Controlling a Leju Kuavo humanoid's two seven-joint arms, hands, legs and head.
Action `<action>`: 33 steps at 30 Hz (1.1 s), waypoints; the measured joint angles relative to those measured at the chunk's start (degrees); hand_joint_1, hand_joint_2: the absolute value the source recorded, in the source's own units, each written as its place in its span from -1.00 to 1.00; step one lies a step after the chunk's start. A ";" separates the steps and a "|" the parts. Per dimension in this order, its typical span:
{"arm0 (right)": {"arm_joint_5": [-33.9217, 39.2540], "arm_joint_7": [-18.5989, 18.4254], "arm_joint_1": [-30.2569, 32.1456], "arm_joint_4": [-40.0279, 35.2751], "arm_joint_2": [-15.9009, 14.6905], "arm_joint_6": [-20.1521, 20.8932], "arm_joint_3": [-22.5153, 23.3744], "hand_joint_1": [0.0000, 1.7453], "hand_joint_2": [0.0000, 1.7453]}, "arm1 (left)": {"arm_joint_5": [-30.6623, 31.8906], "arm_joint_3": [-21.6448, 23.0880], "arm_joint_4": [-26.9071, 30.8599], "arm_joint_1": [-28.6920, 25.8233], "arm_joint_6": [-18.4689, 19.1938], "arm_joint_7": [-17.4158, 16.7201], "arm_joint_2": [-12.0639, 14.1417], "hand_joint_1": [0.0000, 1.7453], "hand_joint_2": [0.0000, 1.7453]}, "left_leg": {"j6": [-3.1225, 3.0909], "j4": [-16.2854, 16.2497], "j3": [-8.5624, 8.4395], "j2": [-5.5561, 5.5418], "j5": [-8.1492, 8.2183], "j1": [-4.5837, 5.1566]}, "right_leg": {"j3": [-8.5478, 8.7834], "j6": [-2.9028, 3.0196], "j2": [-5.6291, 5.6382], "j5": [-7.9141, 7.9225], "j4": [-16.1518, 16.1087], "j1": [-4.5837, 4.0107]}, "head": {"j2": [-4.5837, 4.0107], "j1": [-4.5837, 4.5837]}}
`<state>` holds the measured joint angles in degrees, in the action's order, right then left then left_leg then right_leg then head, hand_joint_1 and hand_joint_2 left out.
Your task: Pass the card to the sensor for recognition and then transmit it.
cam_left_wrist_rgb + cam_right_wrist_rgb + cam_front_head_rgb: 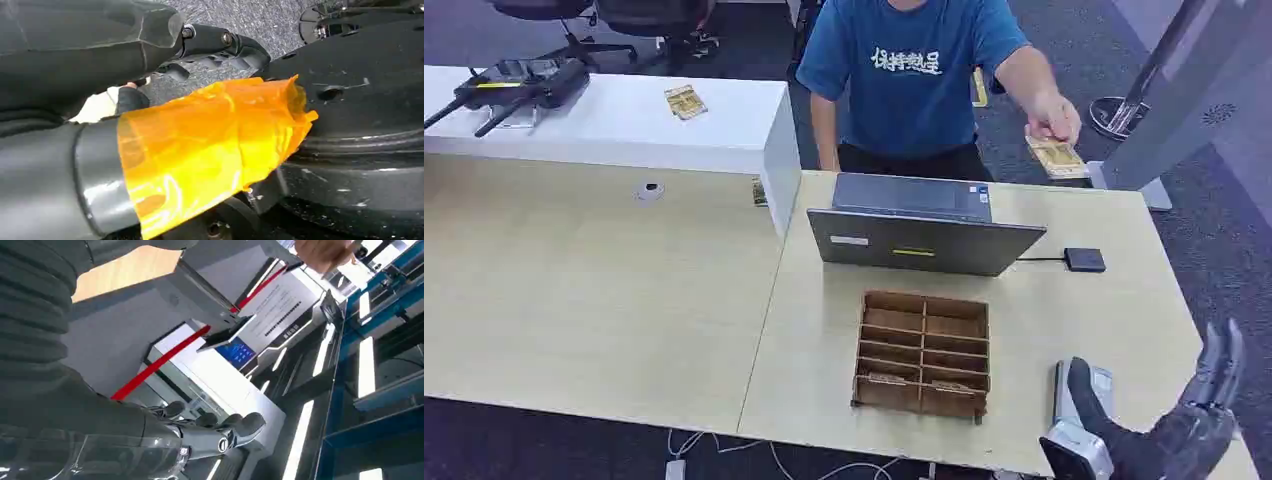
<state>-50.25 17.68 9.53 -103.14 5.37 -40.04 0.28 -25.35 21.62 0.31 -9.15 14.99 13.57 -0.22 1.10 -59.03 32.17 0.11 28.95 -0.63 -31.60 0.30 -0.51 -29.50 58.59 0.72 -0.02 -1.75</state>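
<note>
The card (1056, 156) sits in the upper right of the head view, pinched in the person's hand (1054, 117) and held out over the far right edge of the table (674, 300), well apart from the robot. The right hand (1199, 420) is raised in the lower right corner beyond the table's near edge, fingers (1222, 362) spread apart and holding nothing. The step in hand looks like taking the card, so that hand should reach up toward the top right, come under the card's free end and close on a broad face rather than a corner, without brushing the laptop (919, 235). The likely sensor is the small black box (1084, 260) on its cable just right of the laptop, so a flat, level hold would serve the next pass. The wooden tray (923, 352) sits lower centre. In the left wrist view the left hand (215, 47) hangs low with fingers open, empty.
</note>
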 joint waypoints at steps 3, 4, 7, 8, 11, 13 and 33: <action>-1.42 -2.89 -3.41 0.90 -2.14 0.00 0.00 -1.00 1.00 | 0.76 0.33 0.00 0.08 0.48 -0.02 0.46 -1.00 -1.00 | -0.01 0.00 -0.01 0.00 -0.03 0.01 | 0.02 -0.02 0.00 0.03 0.00 0.01 | 0.00 0.00; -2.20 -4.12 -4.77 1.48 -2.97 0.02 -0.13 -1.00 1.00 | 1.13 0.37 0.00 0.12 0.57 -0.02 0.63 -1.00 -1.00 | -0.01 -0.01 -0.01 0.00 -0.03 0.01 | 0.02 -0.03 0.00 0.05 0.00 0.01 | 0.00 0.00; -4.24 -7.66 -9.44 4.04 -5.72 0.02 -0.87 -1.00 1.00 | 2.34 0.85 0.00 0.36 1.09 -0.02 1.38 -1.00 -1.00 | -0.07 -0.02 -0.01 0.00 -0.08 0.01 | 0.03 -0.01 0.00 0.11 0.00 0.01 | 0.00 0.00; -4.70 -8.83 -11.22 5.14 -6.63 0.02 -1.40 -1.00 1.00 | 2.71 1.05 0.00 0.47 1.31 -0.04 1.57 -1.00 -1.00 | -0.03 -0.02 -0.01 0.01 -0.11 0.01 | 0.02 0.00 0.01 0.12 0.00 0.01 | 0.00 -0.02; -7.43 -12.99 -18.15 9.78 -9.68 2.31 -3.82 -1.00 1.00 | 4.13 1.27 0.00 0.78 1.88 -0.22 2.45 -1.00 -1.00 | -0.01 -0.02 -0.02 0.10 -0.14 0.00 | -0.01 0.10 0.06 0.21 0.03 0.00 | 0.00 -0.02; -8.90 -15.15 -23.00 13.12 -11.24 3.63 -5.64 -1.00 1.00 | 4.90 1.33 0.00 1.13 2.08 -0.44 2.97 -1.00 -1.00 | 0.00 -0.02 0.00 0.10 -0.22 0.00 | -0.04 0.07 0.06 0.24 0.03 0.00 | 0.00 0.00; -22.14 -25.57 -47.94 40.31 -14.47 8.22 -17.40 -1.00 1.00 | 10.64 1.33 0.00 2.60 3.63 -1.07 5.62 -1.00 -1.00 | 0.01 -0.03 0.05 0.05 -0.29 -0.01 | -0.07 0.09 0.01 0.27 0.06 -0.01 | 0.00 0.00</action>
<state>-72.39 -7.89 -38.40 -62.84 -9.09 -31.82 -17.11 -14.71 22.95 0.31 -6.56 18.62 12.50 5.40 1.11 -59.06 32.22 0.16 28.66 -0.63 -31.67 0.39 -0.50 -29.23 58.65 0.71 -0.02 -1.75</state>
